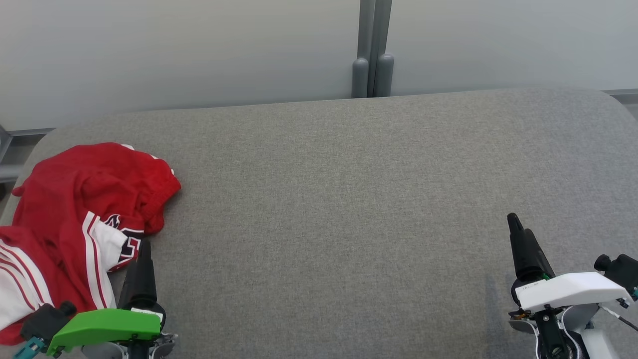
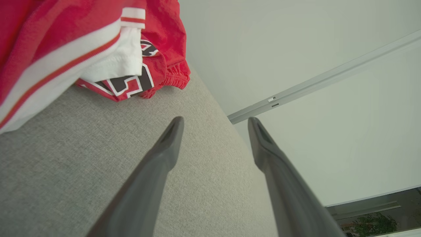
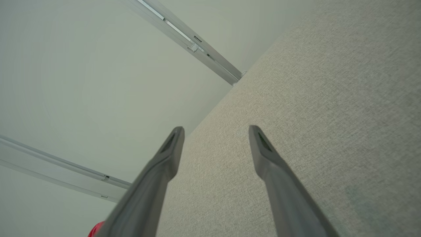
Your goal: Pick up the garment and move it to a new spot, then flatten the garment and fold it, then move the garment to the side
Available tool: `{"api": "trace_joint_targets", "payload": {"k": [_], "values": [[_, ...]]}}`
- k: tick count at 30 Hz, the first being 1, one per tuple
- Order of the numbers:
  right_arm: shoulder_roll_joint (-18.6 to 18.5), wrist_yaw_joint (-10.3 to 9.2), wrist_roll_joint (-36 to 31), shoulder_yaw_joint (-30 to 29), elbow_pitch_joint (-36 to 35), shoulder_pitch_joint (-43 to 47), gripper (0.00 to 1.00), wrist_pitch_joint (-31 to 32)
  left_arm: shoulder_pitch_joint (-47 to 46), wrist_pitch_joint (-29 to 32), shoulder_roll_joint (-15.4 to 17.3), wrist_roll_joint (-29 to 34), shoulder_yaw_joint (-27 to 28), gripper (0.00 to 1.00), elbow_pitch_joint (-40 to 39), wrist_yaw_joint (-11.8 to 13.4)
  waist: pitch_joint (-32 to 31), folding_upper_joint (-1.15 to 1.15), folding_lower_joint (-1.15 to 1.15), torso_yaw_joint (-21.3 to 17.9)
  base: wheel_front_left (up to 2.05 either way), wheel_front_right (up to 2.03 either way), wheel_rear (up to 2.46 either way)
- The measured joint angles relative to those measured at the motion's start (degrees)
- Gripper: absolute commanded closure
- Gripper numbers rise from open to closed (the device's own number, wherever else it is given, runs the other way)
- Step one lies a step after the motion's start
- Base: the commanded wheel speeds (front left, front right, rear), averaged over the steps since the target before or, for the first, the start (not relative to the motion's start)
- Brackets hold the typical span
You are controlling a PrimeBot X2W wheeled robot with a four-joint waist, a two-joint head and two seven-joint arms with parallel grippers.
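Observation:
The garment (image 1: 84, 209) is red with white stripes and dark lettering. It lies crumpled at the far left of the grey fabric surface (image 1: 349, 199), partly past the left edge of the head view. My left gripper (image 1: 143, 249) is at the lower left, right beside the garment's near edge, and it is open with nothing between its fingers. In the left wrist view the garment (image 2: 85, 42) sits up and to the left of my open left gripper (image 2: 215, 123). My right gripper (image 1: 513, 222) is at the lower right, far from the garment. It is open (image 3: 216, 131) over bare fabric.
A pale wall with a grey post (image 1: 372, 55) runs behind the surface's far edge. The surface's rounded corners curve away at the far left and far right.

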Motion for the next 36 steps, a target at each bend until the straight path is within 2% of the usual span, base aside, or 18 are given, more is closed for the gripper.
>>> {"api": "trace_joint_targets", "payload": {"k": [19,28,36], "values": [[-2.11,0.00,-18.46,1.25,-0.56,-0.01,0.00,-3.49,1.46,-3.34,0.33,19.11,0.04,0.00,-0.35,0.03,-0.41,0.00,0.00,0.28,0.00,0.00,0.00],[-2.13,0.00,-25.51,1.21,-1.19,0.19,0.00,-5.09,2.64,-4.76,2.02,27.51,-1.83,0.00,-1.65,-0.05,-0.51,0.00,0.00,0.57,0.00,0.00,0.00],[-2.13,0.01,-31.20,0.99,-1.48,1.29,0.00,-6.35,3.81,-6.01,3.63,32.49,-4.20,0.00,-3.11,-0.09,-0.46,0.00,0.00,0.85,0.00,0.00,0.00]]}}
